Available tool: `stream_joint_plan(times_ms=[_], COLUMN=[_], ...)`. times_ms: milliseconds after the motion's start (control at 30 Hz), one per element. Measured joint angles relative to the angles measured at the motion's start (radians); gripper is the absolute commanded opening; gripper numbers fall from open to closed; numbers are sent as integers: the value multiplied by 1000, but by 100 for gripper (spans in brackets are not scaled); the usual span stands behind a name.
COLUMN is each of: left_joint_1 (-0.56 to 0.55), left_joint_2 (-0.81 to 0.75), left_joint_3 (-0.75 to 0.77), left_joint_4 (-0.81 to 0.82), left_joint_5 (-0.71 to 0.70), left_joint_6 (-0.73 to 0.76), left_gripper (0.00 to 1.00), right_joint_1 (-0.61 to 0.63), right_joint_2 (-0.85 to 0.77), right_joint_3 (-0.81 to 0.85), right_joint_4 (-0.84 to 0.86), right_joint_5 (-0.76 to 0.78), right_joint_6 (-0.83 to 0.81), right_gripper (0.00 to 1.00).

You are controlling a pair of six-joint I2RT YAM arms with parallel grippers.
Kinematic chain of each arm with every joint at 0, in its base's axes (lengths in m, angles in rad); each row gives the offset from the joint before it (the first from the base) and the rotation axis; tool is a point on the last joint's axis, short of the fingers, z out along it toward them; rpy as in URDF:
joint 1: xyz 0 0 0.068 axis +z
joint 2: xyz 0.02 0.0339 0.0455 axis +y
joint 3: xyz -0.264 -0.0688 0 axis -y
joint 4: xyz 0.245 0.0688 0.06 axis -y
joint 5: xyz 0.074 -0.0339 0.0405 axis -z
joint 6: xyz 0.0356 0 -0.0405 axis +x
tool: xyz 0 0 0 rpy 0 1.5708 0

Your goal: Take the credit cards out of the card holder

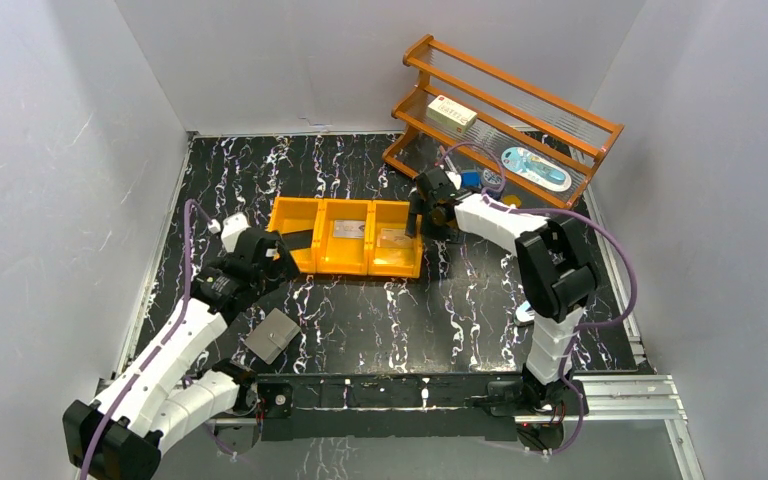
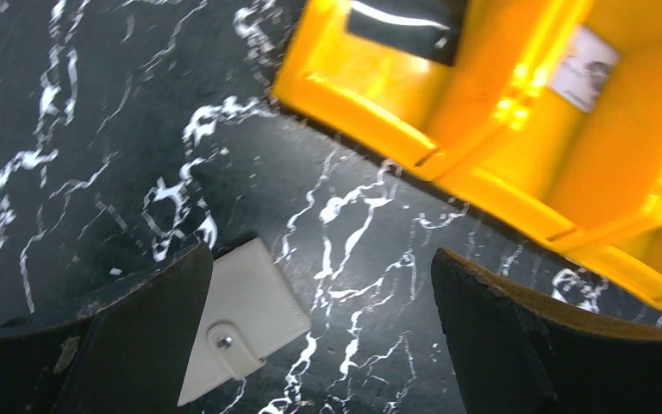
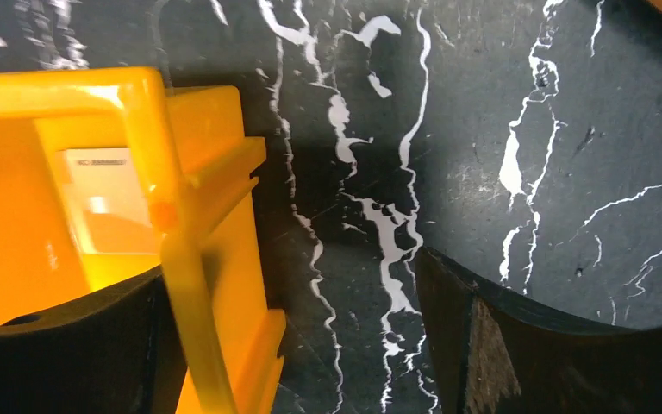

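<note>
**Marbled surface: three cards out, holder lying shut**

Black, white-veined marbled surface fills all my views. Nearest the arm bases lies the small, flat grey card holder. It is closed, and the left wrist camera shows its snap tab fastened. It rests alone on the surface, well apart from the orange three-compartment plastic bin.

My left fingers hang spread wide and empty between holder and bin. In the wrist view the holder shows partly behind one finger, with a corner reaching into the gap. As far as I can tell, it is untouched.

Farther out, the bin holds the thin rectangular plastic credit cards, one to a compartment. A black card is on the left and a silvery grey card in the middle. A pale card is on the right, though the orange glow hides its true colour.

My right fingers are also released and hold nothing. They straddle the bin's right end wall, with the pale card just inside it. Beyond stands a wooden rack.

I judge the job nearly or wholly done, since three cards are out. I cannot tell whether another is hidden in the shut holder.
</note>
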Motion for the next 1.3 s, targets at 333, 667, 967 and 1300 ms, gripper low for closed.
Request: stream_joint_plan(times_ms=[333, 667, 967, 1300], left_joint_1=[0, 0, 0, -4], left_joint_2=[-17, 27, 76, 42], left_joint_3=[-53, -232, -264, -313], left_joint_4=[-179, -157, -7, 186], left_joint_5=[-85, -110, 0, 273], left_joint_6=[-193, -306, -237, -148], left_gripper=[98, 98, 98, 92], right_joint_1=[-27, -59, -57, -54], right_joint_2=[32, -171, -451, -620], right_joint_3=[2, -13, -203, -532], right_joint_4=[-50, -62, -15, 60], right_joint_5=[126, -35, -207, -455], right_joint_6=[-59, -124, -69, 105], right_gripper=[95, 97, 96, 91])
